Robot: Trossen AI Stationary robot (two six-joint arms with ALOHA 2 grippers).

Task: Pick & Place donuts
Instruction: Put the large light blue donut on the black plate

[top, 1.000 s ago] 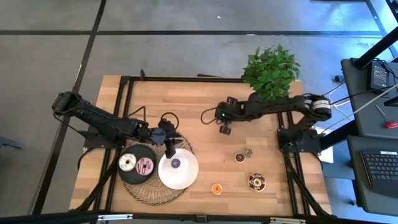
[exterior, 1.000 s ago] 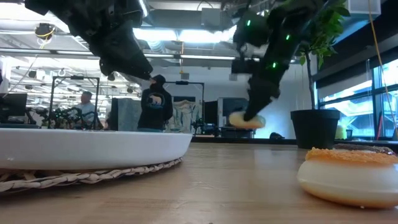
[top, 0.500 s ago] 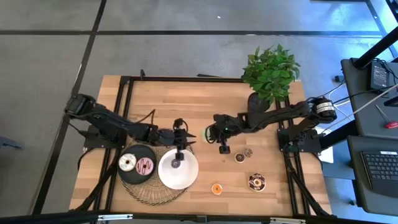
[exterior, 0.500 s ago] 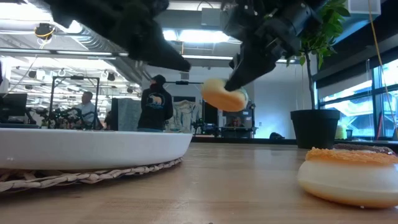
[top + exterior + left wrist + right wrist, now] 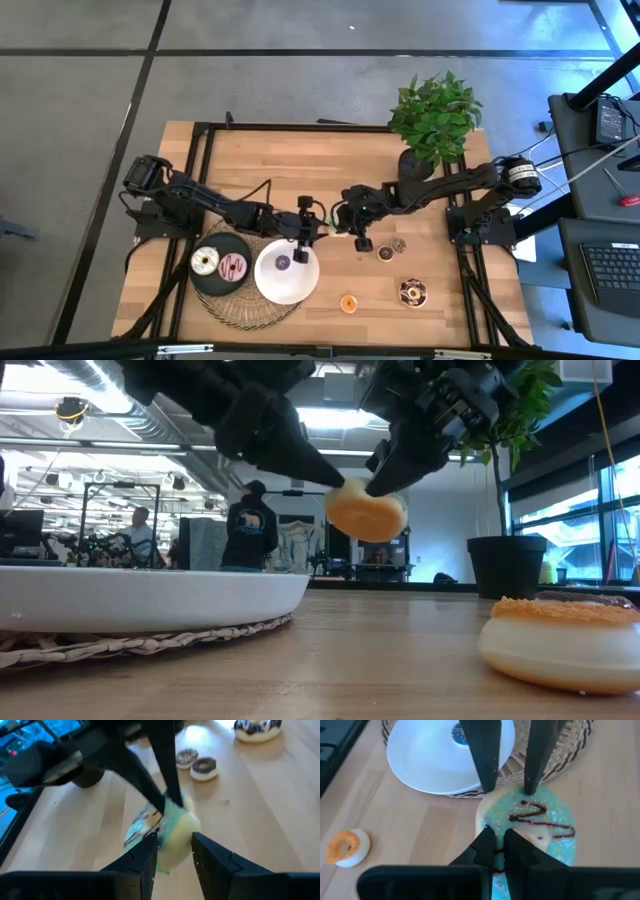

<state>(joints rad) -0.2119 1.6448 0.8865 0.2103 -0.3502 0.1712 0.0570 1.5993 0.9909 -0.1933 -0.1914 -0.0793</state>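
- Since a second ago: the right tool point(image 5: 352, 228) has carried the green-iced donut point(image 5: 530, 827) from mid-surface toward the white plate point(image 5: 272, 285); the left tool point(image 5: 318, 229) has swung out from over the plate to meet it. The two now stand tip to tip.
- Green-iced donut: held off the surface point(image 5: 240, 160), hanging between the two tools just beside the plate's near edge. Low view shows it tilted, clear of the wood point(image 5: 366, 516).
- Right tool: clamped on the donut's edge; its fingers point(image 5: 487, 847) pinch the rim.
- Left tool: spread, fingers point(image 5: 145, 857) to either side of the donut, not yet pressed on it as far as I can judge.
- Key relation: the donut lies directly ahead of the left tool, between its fingers; the left arm is the one nearer the plates. Looks like a hand-over; the left would need to squeeze before the right lets go.
- Count, high view: seven other donuts — one on the white plate point(image 5: 283, 263), two on the black plate point(image 5: 212, 281) (white point(image 5: 205, 262), pink point(image 5: 232, 267)), four loose on the surface: two small ones side by side point(image 5: 391, 249), an orange one point(image 5: 348, 303), a dark sprinkled one point(image 5: 411, 292). Eight in all.
- Two plates, one woven mat point(image 5: 240, 315) beneath them, one potted plant point(image 5: 434, 113).
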